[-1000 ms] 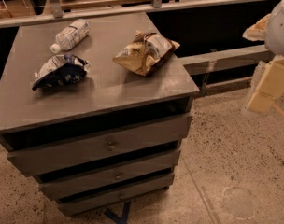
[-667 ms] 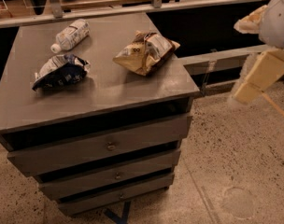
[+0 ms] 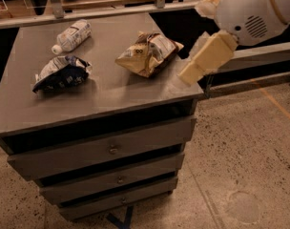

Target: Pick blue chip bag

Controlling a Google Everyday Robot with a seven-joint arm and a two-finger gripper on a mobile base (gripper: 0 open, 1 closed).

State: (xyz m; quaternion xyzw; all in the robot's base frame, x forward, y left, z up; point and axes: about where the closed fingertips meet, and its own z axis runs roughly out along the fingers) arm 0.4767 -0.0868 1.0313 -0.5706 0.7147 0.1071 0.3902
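The blue chip bag (image 3: 61,73) lies crumpled on the left of the grey drawer cabinet's top (image 3: 107,99), dark navy with white patches. My gripper (image 3: 191,42) hangs in the air at the cabinet's right edge, well to the right of the bag and apart from it. Its cream fingers (image 3: 206,57) stand apart, open and empty, under the white rounded wrist (image 3: 254,13).
A tan-yellow and brown chip bag (image 3: 147,54) lies on the top between my gripper and the blue bag. A white-labelled plastic bottle (image 3: 72,36) lies at the back left. Behind the cabinet runs a metal rail (image 3: 111,11). Speckled floor (image 3: 240,166) spreads to the right.
My gripper and wrist have moved left and closer to the cabinet's right edge. The bags and the bottle have not moved.
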